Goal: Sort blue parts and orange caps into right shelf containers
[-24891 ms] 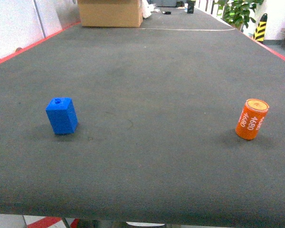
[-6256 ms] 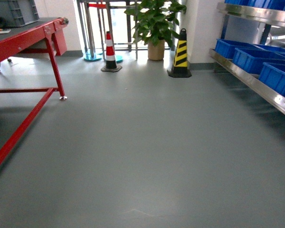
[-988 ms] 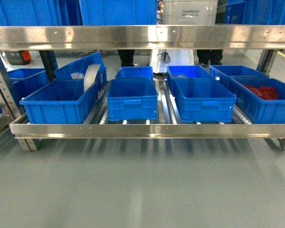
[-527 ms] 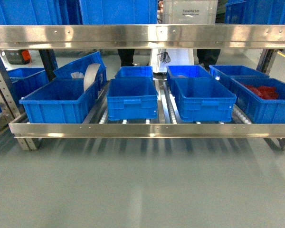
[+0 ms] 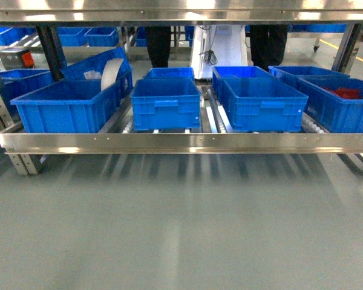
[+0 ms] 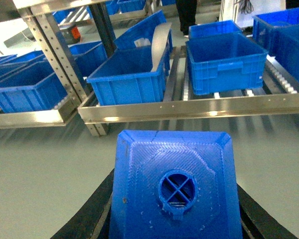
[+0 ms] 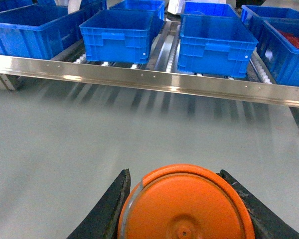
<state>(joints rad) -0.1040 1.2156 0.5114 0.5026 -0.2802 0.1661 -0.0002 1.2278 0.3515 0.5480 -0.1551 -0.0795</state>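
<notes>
**Blue crates ahead, both pincers loaded**

Stainless steel fronts the head view — the shelf ahead (image 5: 187, 142) carries a row of containers (image 5: 166, 104).

Left wrist view: the left gripper (image 6: 174, 219) is clamped on a blue part (image 6: 175, 191), crates beyond it.

Right wrist view: the right gripper (image 7: 184, 211) grips an orange cap (image 7: 186, 206) — shelf rail ahead.

A factory or warehouse floor. At 12 o'clock stands a steel flow rack (image 5: 187, 143) with roller lanes (image 5: 210, 118) carrying rows of blue crates (image 5: 166, 103); more racks with crates run off toward 10 o'clock. The grey floor (image 5: 181, 223) is smooth, sealed industrial flooring, with a yellow line at 2 o'clock.
</notes>
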